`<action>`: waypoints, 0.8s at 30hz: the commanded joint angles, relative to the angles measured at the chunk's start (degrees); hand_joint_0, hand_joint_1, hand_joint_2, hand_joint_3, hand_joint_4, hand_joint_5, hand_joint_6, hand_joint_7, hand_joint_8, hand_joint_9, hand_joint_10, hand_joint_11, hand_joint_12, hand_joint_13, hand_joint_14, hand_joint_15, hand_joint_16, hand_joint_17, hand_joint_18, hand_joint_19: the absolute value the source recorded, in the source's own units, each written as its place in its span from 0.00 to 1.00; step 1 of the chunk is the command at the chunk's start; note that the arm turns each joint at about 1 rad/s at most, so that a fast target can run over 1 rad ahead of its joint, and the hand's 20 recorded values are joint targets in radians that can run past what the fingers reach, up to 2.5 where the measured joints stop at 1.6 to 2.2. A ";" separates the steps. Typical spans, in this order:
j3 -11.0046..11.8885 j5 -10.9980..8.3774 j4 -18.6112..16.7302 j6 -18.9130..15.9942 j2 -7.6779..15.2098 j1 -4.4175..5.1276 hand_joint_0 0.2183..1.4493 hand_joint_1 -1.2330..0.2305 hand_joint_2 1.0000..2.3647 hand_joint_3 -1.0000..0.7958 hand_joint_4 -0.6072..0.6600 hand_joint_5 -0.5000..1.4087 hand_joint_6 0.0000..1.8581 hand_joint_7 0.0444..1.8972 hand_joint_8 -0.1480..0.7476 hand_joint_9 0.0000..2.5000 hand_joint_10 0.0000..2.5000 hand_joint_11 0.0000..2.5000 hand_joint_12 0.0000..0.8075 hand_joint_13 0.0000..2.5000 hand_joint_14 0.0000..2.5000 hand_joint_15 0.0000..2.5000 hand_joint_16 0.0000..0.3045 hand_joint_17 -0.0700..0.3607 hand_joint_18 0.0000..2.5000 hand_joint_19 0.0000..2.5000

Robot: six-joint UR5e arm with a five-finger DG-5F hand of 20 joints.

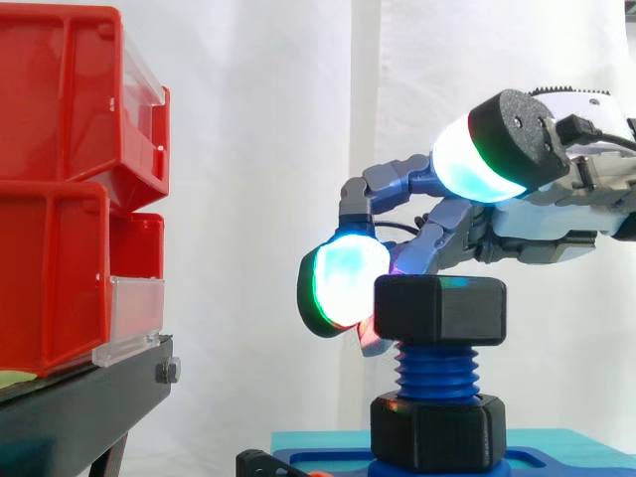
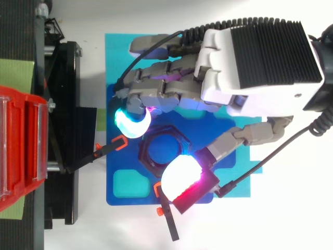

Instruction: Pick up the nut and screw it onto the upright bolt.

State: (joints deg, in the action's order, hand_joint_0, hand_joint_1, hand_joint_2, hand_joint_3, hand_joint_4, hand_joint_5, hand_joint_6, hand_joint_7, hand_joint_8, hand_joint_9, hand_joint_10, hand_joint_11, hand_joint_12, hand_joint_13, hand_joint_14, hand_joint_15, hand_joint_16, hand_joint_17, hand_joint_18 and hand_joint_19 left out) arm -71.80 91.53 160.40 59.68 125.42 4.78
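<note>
A black hex nut (image 1: 440,310) (image 2: 179,136) sits on top of the upright blue bolt (image 1: 437,370), level, with threads showing below it. A second black nut (image 1: 437,432) sits at the bolt's foot on the blue base (image 2: 125,200). My hand (image 1: 556,189) (image 2: 250,67) reaches in from the right with its fingers curled round the top nut. One glowing fingertip (image 2: 131,122) lies against the nut's far-left side, and the thumb pad (image 2: 182,177) sits over the opposite edge, higher in the side view.
Stacked red bins (image 1: 60,189) (image 2: 21,151) rest on a black stand (image 1: 79,407) left of the bolt. Two black clips with orange tips (image 2: 118,143) (image 2: 166,213) point at the base. A teal mat (image 2: 114,52) lies under the base.
</note>
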 commanded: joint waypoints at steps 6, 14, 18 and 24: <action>0.08 0.84 0.00 0.09 0.00 -1.00 0.24 0.60 0.00 0.28 0.58 0.23 0.35 0.69 0.47 0.35 0.00 0.00 0.30 0.28 0.00 0.00 0.05 0.25 0.14 0.00; -0.01 1.89 0.00 0.09 0.00 -2.58 0.26 0.58 0.00 0.28 0.54 0.26 0.36 0.70 0.47 0.46 0.00 0.00 0.26 0.36 0.00 0.00 0.04 0.22 0.21 0.00; -0.01 2.86 -0.09 0.18 0.00 -3.46 0.26 0.58 0.00 0.28 0.50 0.27 0.38 0.62 0.42 0.54 0.00 0.00 0.22 0.42 0.00 0.01 0.02 0.20 0.27 0.00; 0.08 3.92 -0.44 0.18 0.00 -4.69 0.25 0.57 0.00 0.28 0.50 0.28 0.40 0.58 0.35 0.64 0.00 0.04 0.20 0.51 0.00 0.04 0.01 0.18 0.36 0.00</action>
State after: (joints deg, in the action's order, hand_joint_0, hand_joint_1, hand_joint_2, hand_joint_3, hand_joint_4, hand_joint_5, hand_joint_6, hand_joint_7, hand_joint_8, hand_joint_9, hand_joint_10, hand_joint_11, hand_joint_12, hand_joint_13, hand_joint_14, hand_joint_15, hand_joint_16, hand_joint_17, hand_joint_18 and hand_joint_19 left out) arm -71.79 94.99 160.11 59.84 125.41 0.56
